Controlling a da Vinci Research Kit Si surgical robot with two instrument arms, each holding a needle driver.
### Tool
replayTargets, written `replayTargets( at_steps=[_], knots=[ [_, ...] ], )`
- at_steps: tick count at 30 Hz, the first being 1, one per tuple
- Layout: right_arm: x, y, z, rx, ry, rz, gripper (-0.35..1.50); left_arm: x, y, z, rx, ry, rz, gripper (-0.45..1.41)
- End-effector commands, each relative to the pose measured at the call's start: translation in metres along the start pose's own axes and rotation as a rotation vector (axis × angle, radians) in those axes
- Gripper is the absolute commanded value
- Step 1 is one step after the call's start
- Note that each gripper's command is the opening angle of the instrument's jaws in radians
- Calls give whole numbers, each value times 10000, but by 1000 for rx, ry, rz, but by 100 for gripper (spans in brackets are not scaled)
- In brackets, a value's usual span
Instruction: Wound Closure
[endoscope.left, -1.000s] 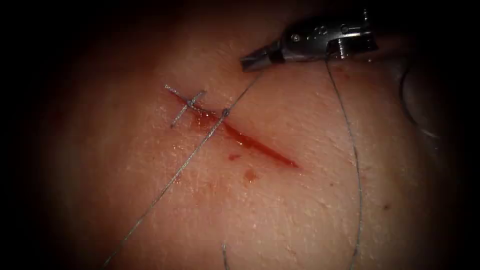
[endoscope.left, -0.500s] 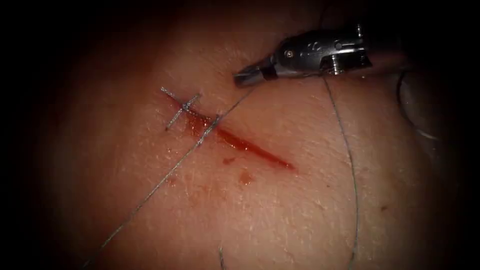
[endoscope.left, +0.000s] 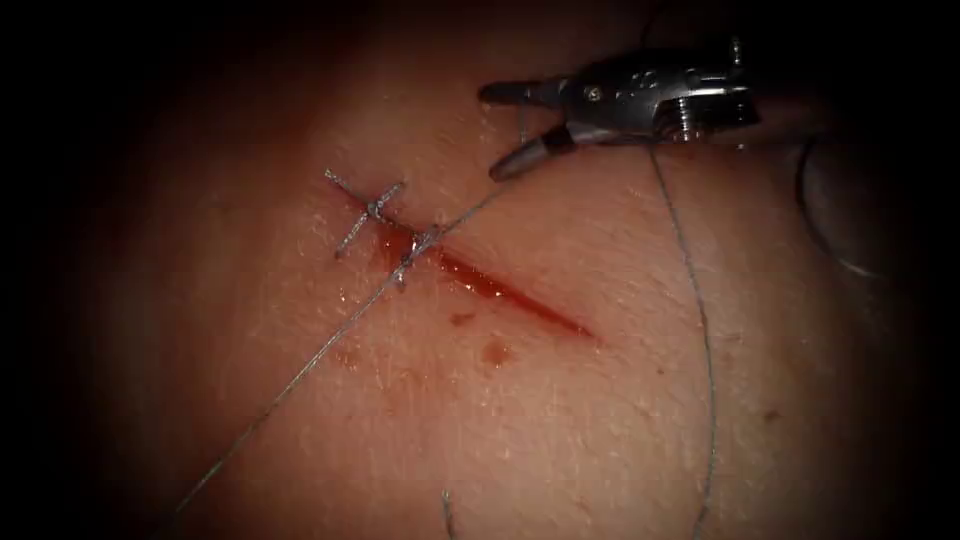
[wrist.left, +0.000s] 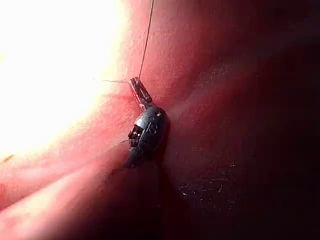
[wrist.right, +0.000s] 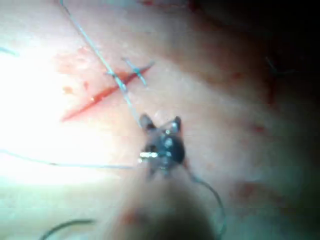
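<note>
Gaping wide and empty, the right tool (endoscope.left: 505, 128) jaws hover above one thread (endoscope.left: 330, 335) crossing the cut (endoscope.left: 500, 292).

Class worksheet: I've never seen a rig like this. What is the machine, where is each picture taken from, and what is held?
It is a two-armed surgical practice robot stitching a cut in pork belly, the tissue. The wide picture comes from an endoscope above; the other two look along each arm's shaft. The right end effector is open, holding nothing. The left end effector appears closed on the thread, which crosses the cut beside a finished stitch. Red fluid spots the tissue.
</note>
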Motion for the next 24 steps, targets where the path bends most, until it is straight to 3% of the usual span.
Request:
replayTargets(
  at_steps=[1, 6, 16, 24],
  knots=[
    [3, 10, -5, -30, 3, 26, 130, -3, 6, 4, -2, 1, -1, -45],
    [16, 26, -33, -174, 7, 117, 130, 14, -15, 21, -2, 3, 17, -45],
    [42, 20, -92, -387, -40, 207, 128, 28, -63, 68, 2, 6, 41, -45],
    [64, -16, -103, -465, 46, 252, 125, 30, -99, 89, 4, -10, 69, -45]
  ],
)
